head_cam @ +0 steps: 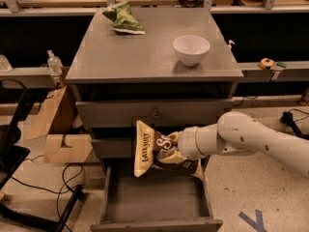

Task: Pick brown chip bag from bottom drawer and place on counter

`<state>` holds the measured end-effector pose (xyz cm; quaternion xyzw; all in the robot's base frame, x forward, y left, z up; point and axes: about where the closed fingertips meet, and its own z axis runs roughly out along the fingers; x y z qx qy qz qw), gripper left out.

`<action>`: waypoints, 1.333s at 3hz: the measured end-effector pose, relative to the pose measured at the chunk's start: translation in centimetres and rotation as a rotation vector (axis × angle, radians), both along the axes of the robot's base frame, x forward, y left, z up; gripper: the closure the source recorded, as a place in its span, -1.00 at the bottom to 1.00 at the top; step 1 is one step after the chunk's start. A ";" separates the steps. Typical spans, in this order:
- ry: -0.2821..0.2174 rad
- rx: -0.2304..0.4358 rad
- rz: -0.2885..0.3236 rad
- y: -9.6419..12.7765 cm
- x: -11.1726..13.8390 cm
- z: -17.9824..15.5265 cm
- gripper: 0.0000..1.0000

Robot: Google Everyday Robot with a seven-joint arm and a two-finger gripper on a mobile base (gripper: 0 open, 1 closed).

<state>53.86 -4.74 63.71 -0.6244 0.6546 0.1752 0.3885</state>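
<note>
Counter: the counter (140, 57) is the grey top of the cabinet. From the load we see it toward 12 o'clock, well above.
Bottom drawer: the bottom drawer (108, 197) stands pulled out at 6 o'clock, and we see only its bare grey floor.
Arm: the arm (260, 141) reaches in from 3 o'clock, nearly level, with its wrist pointing toward 9 o'clock in front of the cabinet.
Brown chip bag: the brown chip bag (152, 149) hangs in the air above the open drawer and across the face of the middle drawer (113, 148). It touches neither the drawer floor nor the counter.
Key relation: the bag juts from the claw toward 9 o'clock, and its cream end runs roughly 12 to 6.
White bowl: the white bowl (191, 49) sits on the counter at 1 o'clock from the bag.
Green chip bag: the green chip bag (123, 18) sits at the far edge, toward 11 o'clock.
Gripper: the gripper (177, 146) is clenched on the bag's right end.
Next move: we judge a lift toward 12 o'clock, past the counter's overhang, then onto the bare patch between bowl and green bag.
</note>
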 end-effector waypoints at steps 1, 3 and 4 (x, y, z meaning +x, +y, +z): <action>0.011 0.029 -0.026 0.1 2.5 6.8 1.00; -0.035 -0.034 -0.084 1.5 8.9 27.0 1.00; -0.075 -0.051 -0.047 5.1 14.3 31.6 1.00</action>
